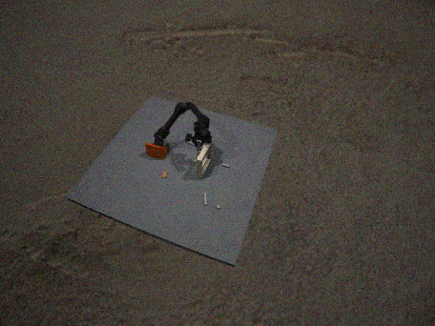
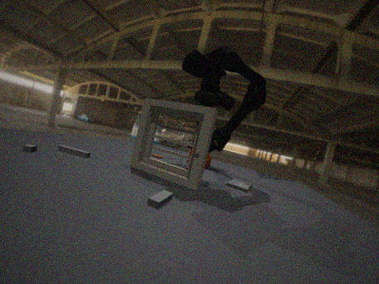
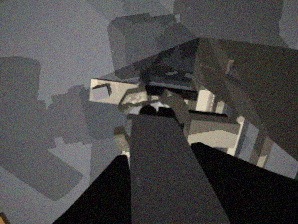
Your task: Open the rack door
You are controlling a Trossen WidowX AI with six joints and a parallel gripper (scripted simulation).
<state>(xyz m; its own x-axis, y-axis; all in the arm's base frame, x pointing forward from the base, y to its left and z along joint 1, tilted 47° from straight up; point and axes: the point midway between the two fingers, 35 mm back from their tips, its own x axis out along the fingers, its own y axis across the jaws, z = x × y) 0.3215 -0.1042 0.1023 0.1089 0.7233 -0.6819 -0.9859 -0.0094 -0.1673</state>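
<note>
The cream rack frame (image 1: pixel 204 152) (image 2: pixel 207 147) stands upright on the grey-blue table (image 1: pixel 143 200) (image 2: pixel 83 216). Light frame and door parts also show at the right of the wrist view, but I cannot tell there which part is the door. My gripper (image 3: pixel 160 157) hangs down at the side of the rack away from the exterior camera. Its curved fingertips close around the upright handle, which is mostly hidden between them. The door's exact angle and the handle's turn cannot be read from the top and exterior views, which are small and dark.
An orange box (image 1: pixel 156 151) stands by the arm's base at the left. A small orange block (image 1: pixel 164 174) lies in front of it. A pale bar (image 1: pixel 205 199) (image 2: pixel 74 151) and a small block (image 1: pixel 218 207) (image 2: pixel 30 148) lie before the rack. Flat blocks (image 2: pixel 159 198) (image 2: pixel 238 185) lie beside it.
</note>
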